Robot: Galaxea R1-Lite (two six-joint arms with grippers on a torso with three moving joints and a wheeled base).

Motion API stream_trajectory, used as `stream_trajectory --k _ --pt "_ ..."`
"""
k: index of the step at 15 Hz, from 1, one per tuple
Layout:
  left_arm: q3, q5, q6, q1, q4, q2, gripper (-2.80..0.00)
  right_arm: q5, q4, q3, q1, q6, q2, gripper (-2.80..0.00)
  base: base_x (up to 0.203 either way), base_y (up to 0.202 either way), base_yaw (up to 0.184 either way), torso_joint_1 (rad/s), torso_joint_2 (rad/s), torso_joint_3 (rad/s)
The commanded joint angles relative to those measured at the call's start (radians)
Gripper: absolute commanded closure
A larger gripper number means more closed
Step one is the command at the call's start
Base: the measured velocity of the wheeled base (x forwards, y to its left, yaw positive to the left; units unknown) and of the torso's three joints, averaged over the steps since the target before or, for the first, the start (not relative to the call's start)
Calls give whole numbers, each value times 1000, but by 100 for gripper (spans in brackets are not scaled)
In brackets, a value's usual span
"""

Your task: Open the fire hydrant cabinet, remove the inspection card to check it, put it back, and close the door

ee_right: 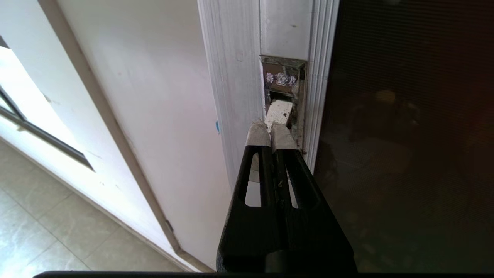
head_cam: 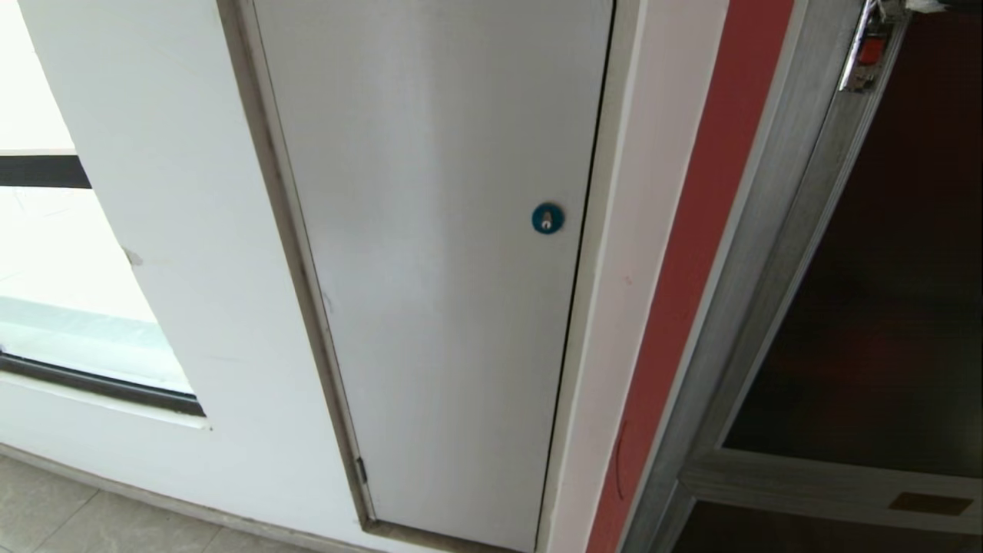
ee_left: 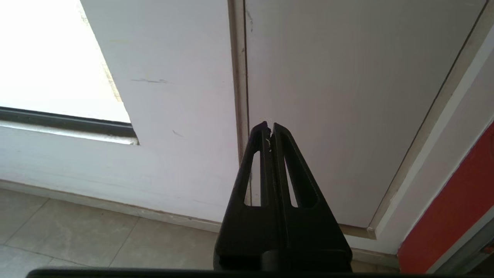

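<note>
The right gripper, fingers pressed together and holding nothing, sits at the latch on the door of the fire hydrant cabinet. Hook the latch squarely, then pull outward steadily. The left gripper, also closed and empty, idles near the grey-white door.

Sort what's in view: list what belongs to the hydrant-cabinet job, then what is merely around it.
Part of the job:
- fire hydrant cabinet, silver frame
- its door, dark glass
- latch on the door frame
- right pincer, shut, tips at the latch

Just around:
- grey-white door with blue lock
- window
- floor tiles
- left pincer, shut, idle
</note>
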Motion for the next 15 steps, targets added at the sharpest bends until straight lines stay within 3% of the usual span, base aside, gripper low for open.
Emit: stream_trajectory --k 1,15 --pt "6 0 0 0 0 1 0 5 0 -10 7 0 -6 0 0 0 0 0 0 0" --pt "6 0 0 0 0 1 0 3 -4 53 18 3 8 0 0 0 0 0 0 0"
